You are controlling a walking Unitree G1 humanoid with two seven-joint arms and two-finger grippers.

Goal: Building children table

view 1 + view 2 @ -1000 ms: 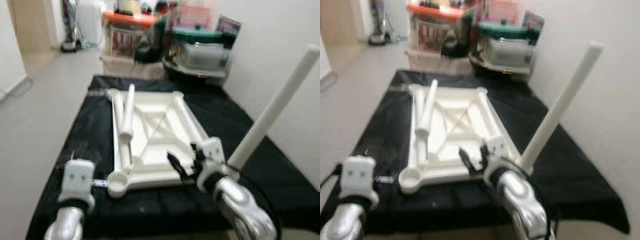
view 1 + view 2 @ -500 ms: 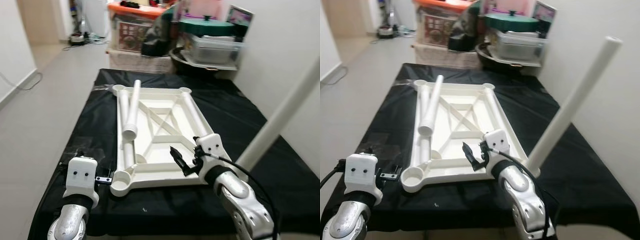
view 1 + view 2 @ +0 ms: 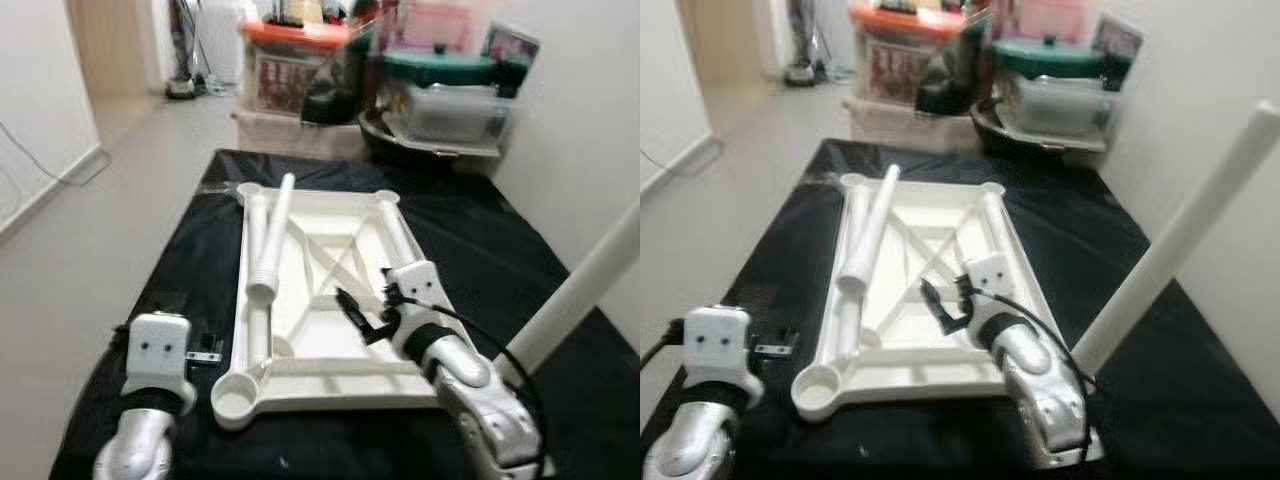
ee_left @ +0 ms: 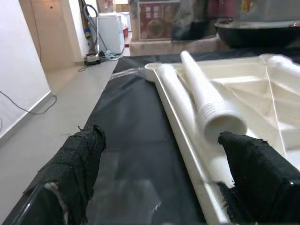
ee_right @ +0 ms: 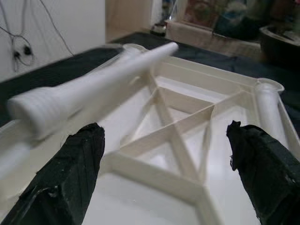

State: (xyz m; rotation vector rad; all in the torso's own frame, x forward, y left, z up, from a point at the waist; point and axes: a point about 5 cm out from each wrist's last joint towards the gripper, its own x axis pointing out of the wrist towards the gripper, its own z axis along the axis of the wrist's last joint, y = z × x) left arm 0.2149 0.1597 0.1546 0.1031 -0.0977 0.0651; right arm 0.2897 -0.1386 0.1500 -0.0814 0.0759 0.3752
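A white children's tabletop (image 3: 330,377) lies upside down on a black-covered table (image 3: 190,270). One loose white leg (image 3: 272,240) rests slanted across its left side, over a second leg (image 3: 256,300) lying along the left rim. Another white leg (image 3: 580,295) stands tilted at the near right corner. My right gripper (image 3: 365,300) hovers open over the near right part of the tabletop, by the cross braces (image 5: 164,117). My left gripper (image 3: 205,350) is open just left of the tabletop's near left edge, with its fingers (image 4: 70,173) wide apart. The near left corner socket (image 3: 232,402) holds nothing.
Storage boxes, a lidded tub and a dark pan (image 3: 440,100) crowd the far end of the table. A white wall (image 3: 590,120) runs close along the right. Bare floor (image 3: 80,230) opens to the left.
The camera has shifted and the view is closer. My right gripper has reached farther over the tabletop, from its near edge toward the cross braces. The legs have not moved.
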